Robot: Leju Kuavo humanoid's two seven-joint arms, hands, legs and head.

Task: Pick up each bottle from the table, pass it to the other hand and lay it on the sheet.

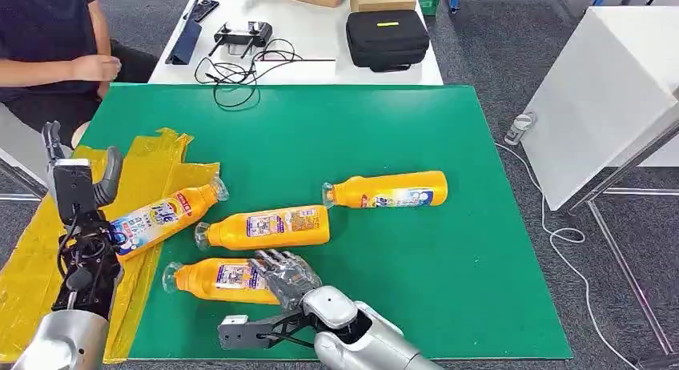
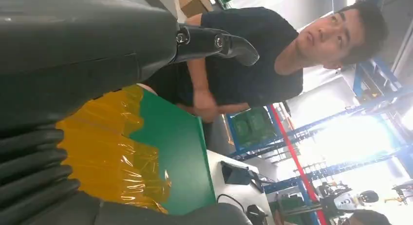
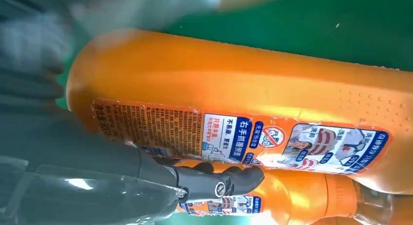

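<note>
At the far left of the head view the left hand point(image 1: 78, 178) is raised above the yellow sheet point(image 1: 144, 174), its fingers apart with nothing between them; in the left wrist view its thumb point(image 2: 221, 44) stands free in the air in front of a seated person point(image 2: 253, 64) in a dark shirt. The sheet lies crumpled over the left edge of the green bench point(image 1: 360, 138). One bottle point(image 1: 164, 214) rests on its side across the sheet's right edge, cap pointing up and right, partly on the yellow, partly on the green. Just right of it a second bottle point(image 1: 268, 227) lies on the bare green, cap to the left. Below that, a third bottle point(image 1: 212, 278) lies with its cap to the left as well, and the right hand point(image 1: 284, 275) sits on its right end, fingers draped over the body; whether they grip it cannot be told. The right wrist view shows the thumb point(image 3: 214, 183) close under an orange bottle's label. Farther right a fourth bottle point(image 1: 388, 190) lies alone, cap left. Behind the green bench stands a white table point(image 1: 320, 42) with a black case point(image 1: 387, 38) and cables point(image 1: 240, 66).
</note>
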